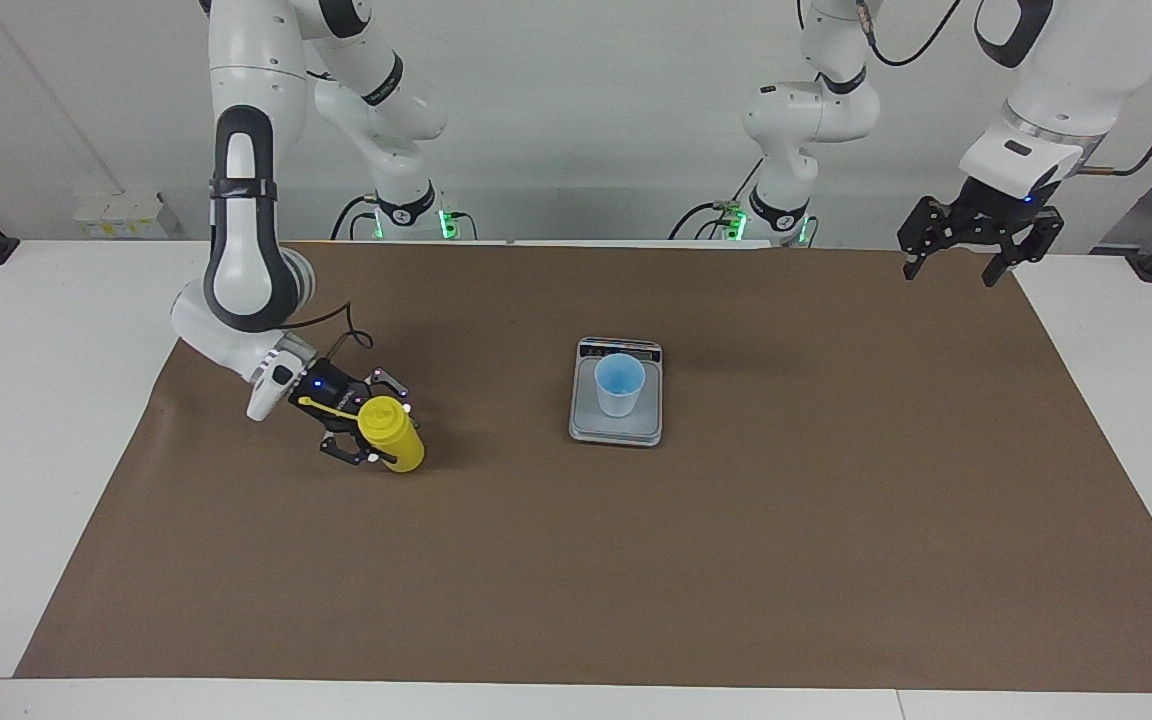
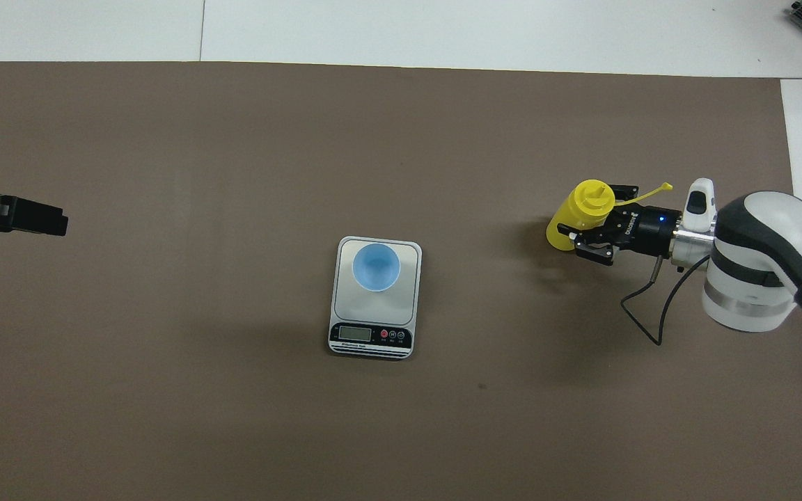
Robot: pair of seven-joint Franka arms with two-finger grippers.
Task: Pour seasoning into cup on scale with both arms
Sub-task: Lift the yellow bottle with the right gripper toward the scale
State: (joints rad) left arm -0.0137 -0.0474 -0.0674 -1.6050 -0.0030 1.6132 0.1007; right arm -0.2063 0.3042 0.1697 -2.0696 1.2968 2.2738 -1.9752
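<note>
The yellow seasoning bottle stands tilted on the brown mat toward the right arm's end. My right gripper reaches in low from the side and is closing on the bottle's body, one finger on each side. The bottle's cap strap trails over the gripper. The light-blue cup stands upright on the silver-grey scale at mid-table. My left gripper hangs open and raised over the mat's edge at the left arm's end, holding nothing.
A brown mat covers most of the white table. The scale's dark display strip faces the robots. A black cable loops from the right gripper back to the right arm.
</note>
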